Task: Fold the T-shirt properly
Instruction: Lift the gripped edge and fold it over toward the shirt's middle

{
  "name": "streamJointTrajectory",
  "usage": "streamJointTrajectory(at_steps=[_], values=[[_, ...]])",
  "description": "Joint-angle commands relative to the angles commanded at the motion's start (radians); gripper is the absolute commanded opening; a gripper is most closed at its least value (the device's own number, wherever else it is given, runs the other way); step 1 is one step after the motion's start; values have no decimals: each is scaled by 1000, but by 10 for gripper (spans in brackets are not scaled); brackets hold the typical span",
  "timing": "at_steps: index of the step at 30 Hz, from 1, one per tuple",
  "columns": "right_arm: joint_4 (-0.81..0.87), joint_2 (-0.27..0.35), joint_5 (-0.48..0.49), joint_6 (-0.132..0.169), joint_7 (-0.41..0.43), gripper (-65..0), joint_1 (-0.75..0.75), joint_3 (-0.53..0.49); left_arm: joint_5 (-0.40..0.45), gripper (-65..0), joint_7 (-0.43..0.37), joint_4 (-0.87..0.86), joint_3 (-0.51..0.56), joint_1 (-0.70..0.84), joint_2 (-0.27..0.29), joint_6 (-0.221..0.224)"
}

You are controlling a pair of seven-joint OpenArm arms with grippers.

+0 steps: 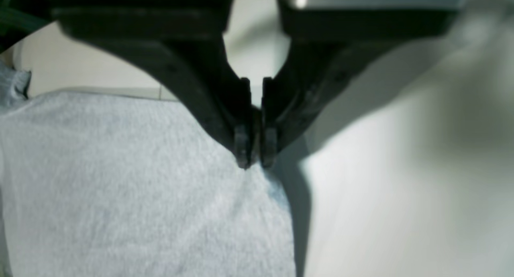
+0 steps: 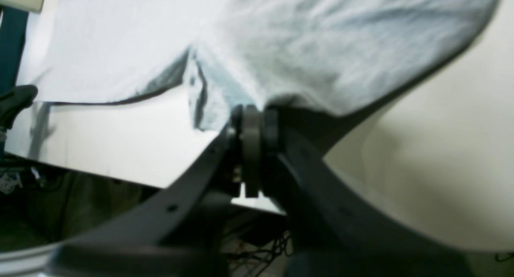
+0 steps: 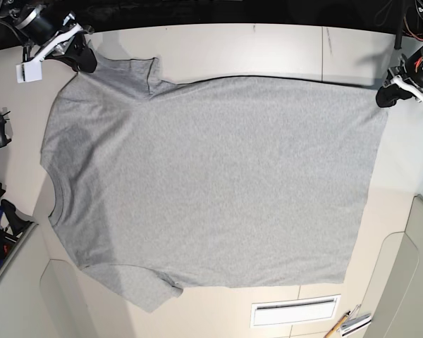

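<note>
Cream tabletop (image 3: 268,49) under everything, grey T-shirt (image 3: 211,183) spread flat across it, plain side up, collar toward my right arm's side, my right gripper (image 2: 251,116) clamped on its sleeve, my left gripper (image 1: 255,162) pinching its hem corner.

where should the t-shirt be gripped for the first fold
Probably along its far edge, where both grippers already pinch it: the left gripper on the hem corner, the right gripper on the sleeve. The T-shirt lies flat, so only edges offer a pinch; come from the far side and carry that edge over the body.
</note>
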Motion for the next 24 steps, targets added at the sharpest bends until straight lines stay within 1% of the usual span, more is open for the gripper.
streamJointTrajectory(at_steps=[2, 3, 4, 6, 9, 11, 14, 17, 20, 24], values=[[1, 0, 63, 26, -32, -650, -18, 24, -32, -650, 43, 21, -23, 20, 0, 0], [2, 0, 82, 31, -37, -650, -24, 34, -61, -650, 76, 37, -24, 33, 0, 0], [2, 0, 90, 32, -37, -650, -30, 40, -80, -650, 92, 53, -24, 45, 0, 0], [7, -1, 109, 32, -35, -650, -24, 42, -94, -650, 85, 77, -24, 53, 0, 0], [42, -1, 114, 39, -36, -650, 2, 42, -88, -650, 40, 84, -24, 42, 0, 0], [57, 0, 113, 39, -35, -650, 38, 42, -46, -650, 37, 83, -24, 16, 0, 0], [56, -1, 74, 38, -35, -650, 127, 42, -8, -650, 6, 83, -24, -33, 0, 0], [51, -1, 39, 38, -34, -650, 201, 42, 66, -650, -58, 78, -18, -74, 0, 0], [31, -1, 14, 38, -32, -650, 282, 41, 123, -650, -127, 50, 37, -125, 0, 0], [-28, 0, -19, 38, -31, -650, 396, 39, 216, -650, -177, -21, 131, -245, 0, 0]])
